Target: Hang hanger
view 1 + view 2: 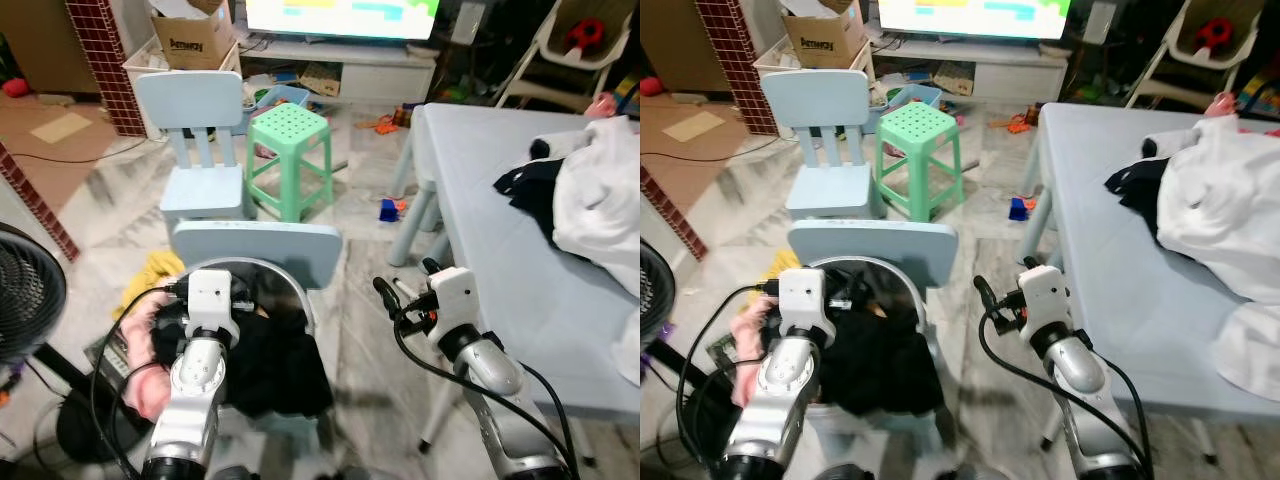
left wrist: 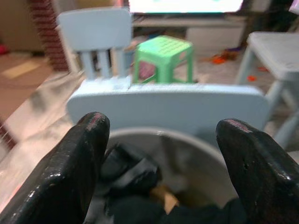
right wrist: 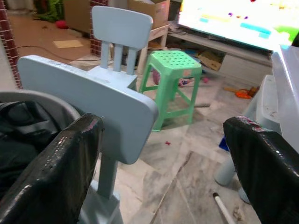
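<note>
Progress was nil: we saw no hanger; left gripper [image 2: 159, 154] and right gripper [image 3: 161, 158] gaped wide, holding nothing, the left above the laundry basket [image 1: 290, 285], the right above the floor.

I see a light blue chair [image 1: 205, 140] and a green stool [image 1: 290, 155] with little dots on top. The counter [image 1: 500, 260] is pale blue. White cloth [image 1: 600, 190] and black cloth [image 1: 527, 185] lie there. The wall [image 1: 105, 60] has red tiles.
</note>
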Tool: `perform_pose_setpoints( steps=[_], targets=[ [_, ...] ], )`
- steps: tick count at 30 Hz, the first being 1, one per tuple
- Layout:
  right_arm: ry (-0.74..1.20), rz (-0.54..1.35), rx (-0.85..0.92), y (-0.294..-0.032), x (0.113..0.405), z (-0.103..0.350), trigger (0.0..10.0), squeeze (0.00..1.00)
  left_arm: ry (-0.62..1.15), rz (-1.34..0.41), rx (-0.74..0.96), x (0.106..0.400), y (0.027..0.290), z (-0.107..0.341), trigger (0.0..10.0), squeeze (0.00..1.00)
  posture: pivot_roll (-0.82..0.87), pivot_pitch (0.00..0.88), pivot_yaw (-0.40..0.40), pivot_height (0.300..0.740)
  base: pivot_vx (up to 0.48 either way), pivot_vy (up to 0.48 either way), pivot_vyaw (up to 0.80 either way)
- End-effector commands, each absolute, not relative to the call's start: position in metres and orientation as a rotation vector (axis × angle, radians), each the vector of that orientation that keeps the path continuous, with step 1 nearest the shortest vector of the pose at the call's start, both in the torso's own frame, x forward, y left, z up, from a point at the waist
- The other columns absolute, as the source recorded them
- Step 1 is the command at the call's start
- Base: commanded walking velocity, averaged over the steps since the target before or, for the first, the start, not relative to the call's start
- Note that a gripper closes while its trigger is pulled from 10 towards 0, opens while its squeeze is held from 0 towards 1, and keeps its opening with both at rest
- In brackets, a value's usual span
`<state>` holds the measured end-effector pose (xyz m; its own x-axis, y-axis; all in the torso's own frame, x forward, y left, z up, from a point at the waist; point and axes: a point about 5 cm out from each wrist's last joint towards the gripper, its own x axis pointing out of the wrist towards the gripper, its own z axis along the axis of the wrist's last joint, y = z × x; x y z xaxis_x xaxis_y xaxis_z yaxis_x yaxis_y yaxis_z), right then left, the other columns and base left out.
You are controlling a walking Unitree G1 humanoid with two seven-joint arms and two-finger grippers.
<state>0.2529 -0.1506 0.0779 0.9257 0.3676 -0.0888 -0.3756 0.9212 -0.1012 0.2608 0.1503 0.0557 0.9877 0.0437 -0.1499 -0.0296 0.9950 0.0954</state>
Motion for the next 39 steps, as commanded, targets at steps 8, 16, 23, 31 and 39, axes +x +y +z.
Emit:
perform_pose_setpoints(
  steps=[8,16,23,31,39],
  targets=[
    [0.047,0.429,-0.132,-0.147,0.253,0.083,10.0,0.00,0.207,0.263,0.182,0.252,0.186,0.053,10.0,0.00,0.00,0.000,-0.057,0.740,0.000,0.000,0.36],
    [0.055,0.401,-0.119,-0.150,0.253,0.084,10.0,0.00,0.328,0.203,0.155,0.251,0.190,0.039,10.0,0.00,0.00,0.000,-0.062,0.740,0.000,0.000,0.10],
    [0.079,0.363,-0.108,-0.163,0.242,0.094,10.0,0.00,0.451,0.019,0.177,0.263,0.194,0.027,10.0,0.00,-0.05,0.019,-0.084,0.740,0.000,0.000,0.00],
    [0.186,0.424,-0.130,-0.174,0.206,0.104,10.0,0.00,0.524,-0.027,0.191,0.261,0.205,0.018,10.0,0.00,-0.15,0.122,-0.130,0.740,0.000,0.000,0.00],
    [0.311,0.461,-0.165,-0.188,0.175,0.113,10.0,0.00,0.632,-0.184,0.176,0.253,0.195,-0.001,10.0,0.00,-0.22,0.164,-0.179,0.740,0.000,0.000,0.00]
  ],
)
